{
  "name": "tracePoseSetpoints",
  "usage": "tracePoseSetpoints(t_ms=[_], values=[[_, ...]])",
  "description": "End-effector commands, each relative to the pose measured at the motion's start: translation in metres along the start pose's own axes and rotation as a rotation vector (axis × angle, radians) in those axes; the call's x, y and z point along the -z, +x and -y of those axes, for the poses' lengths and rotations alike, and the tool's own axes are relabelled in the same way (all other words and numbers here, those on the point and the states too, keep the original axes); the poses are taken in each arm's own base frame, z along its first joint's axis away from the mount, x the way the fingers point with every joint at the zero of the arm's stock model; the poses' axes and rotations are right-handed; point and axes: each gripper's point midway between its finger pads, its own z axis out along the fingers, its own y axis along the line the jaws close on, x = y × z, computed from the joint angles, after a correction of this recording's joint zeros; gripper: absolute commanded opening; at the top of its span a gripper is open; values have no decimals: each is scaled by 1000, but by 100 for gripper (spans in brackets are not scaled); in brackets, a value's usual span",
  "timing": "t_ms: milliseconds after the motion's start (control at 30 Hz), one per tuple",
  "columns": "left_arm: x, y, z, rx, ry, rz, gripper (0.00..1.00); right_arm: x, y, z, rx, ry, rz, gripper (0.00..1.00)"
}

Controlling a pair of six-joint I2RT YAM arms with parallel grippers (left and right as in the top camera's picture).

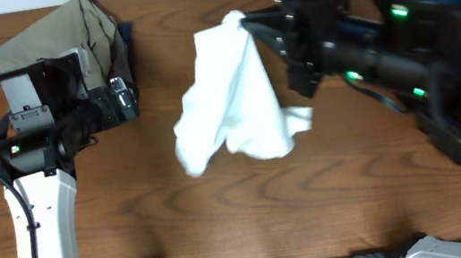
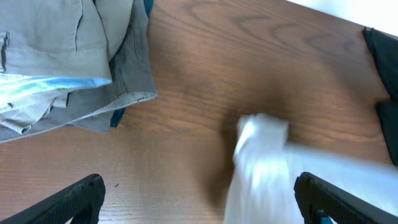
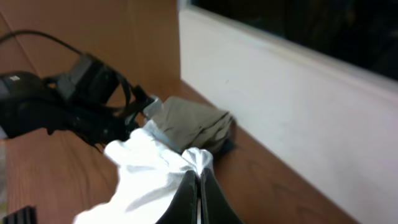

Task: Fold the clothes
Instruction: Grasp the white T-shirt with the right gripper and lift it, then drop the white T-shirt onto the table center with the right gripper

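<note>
White T-shirt (image 1: 230, 93) dangles from raised right hand (image 3: 199, 186), clamped on it; left hand (image 1: 124, 97) apart beside khaki garment (image 1: 55, 36).

no readable text, labels or numbers anywhere

Even, soft light; white shirt (image 2: 261, 168) motion-blurred; right-wrist view dim, bg soft.
</note>
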Motion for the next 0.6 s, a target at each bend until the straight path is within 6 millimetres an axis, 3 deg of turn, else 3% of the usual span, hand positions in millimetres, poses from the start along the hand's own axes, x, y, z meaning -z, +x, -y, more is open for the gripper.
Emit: tracePoseSetpoints(t_ms=[0,133,233,367,567], values=[[3,-2,-3,-9,-17,2,98,38,-24,16,54,143,68,1],[3,-1,-3,-7,-18,-2,98,42,-8,54,21,274,9,1],[3,-1,-3,-6,-18,-4,98,34,13,88,-32,337,-56,1],[3,-1,-3,-6,-18,-4,98,4,47,131,-106,337,-149,1],[2,0,-4,-14,-19,-7,98,-54,115,191,-237,274,-280,1]])
